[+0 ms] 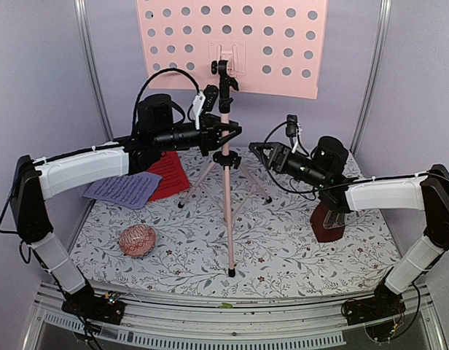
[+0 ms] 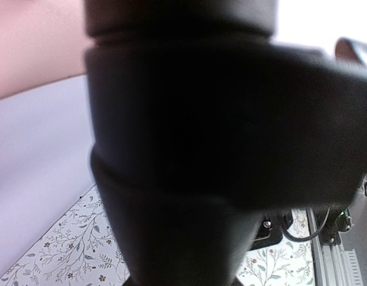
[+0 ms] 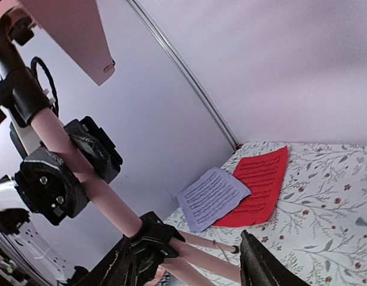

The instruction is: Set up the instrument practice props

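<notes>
The pink music stand (image 1: 227, 204) is seen upright on its tripod in the middle of the flowered cloth (image 1: 283, 248). Its pole is clamped below the perforated desk by the left gripper (image 1: 221, 134). The right gripper (image 1: 254, 149) is spread wide and empty, near the pole but apart from it. A lavender sheet (image 1: 125, 189) is laid partly over a red sheet (image 1: 168, 173) at the left, and the metronome (image 1: 328, 223) is set under the right arm.
</notes>
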`<action>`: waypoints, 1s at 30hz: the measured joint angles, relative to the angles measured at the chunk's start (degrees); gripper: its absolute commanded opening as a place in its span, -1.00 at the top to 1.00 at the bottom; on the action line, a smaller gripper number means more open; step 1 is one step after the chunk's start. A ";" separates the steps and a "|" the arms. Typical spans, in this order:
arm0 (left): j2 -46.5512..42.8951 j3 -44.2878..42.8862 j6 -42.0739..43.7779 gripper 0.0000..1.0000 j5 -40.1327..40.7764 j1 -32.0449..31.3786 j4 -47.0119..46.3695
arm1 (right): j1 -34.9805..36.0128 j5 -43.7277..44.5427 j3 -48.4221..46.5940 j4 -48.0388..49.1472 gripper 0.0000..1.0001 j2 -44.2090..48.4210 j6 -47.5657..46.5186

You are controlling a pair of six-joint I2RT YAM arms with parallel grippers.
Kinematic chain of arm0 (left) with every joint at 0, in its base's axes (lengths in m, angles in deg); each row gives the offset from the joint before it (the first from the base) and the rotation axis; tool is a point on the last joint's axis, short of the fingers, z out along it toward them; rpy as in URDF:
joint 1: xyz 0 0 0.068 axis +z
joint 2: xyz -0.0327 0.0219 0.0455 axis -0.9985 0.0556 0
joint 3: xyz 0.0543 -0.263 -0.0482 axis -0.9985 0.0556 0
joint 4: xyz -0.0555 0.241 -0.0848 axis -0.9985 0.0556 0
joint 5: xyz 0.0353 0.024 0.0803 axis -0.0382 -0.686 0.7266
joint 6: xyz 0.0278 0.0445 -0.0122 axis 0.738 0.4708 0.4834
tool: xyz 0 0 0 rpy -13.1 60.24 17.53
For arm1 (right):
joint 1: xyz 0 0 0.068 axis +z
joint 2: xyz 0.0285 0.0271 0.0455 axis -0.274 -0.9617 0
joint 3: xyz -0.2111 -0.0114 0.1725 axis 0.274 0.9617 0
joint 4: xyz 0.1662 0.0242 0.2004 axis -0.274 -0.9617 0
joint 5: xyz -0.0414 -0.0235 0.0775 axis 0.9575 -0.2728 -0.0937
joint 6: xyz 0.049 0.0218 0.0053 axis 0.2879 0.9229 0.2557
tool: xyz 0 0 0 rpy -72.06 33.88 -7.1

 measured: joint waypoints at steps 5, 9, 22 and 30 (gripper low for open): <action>-0.02 0.00 0.00 1.00 0.00 0.00 0.02 | 0.04 2.91 3.26 4.07 -0.18 1.14 -18.82; -0.02 0.00 0.00 1.00 -0.02 0.00 0.04 | 0.74 3.67 6.73 9.60 -0.19 1.51 -37.35; -0.02 0.00 0.02 1.00 -0.02 0.00 0.07 | 6.54 4.76 8.83 15.47 -0.17 0.24 -97.48; -0.02 0.00 0.04 1.00 -0.04 0.00 0.11 | 6.54 5.46 5.79 13.18 -0.13 -1.70 -113.92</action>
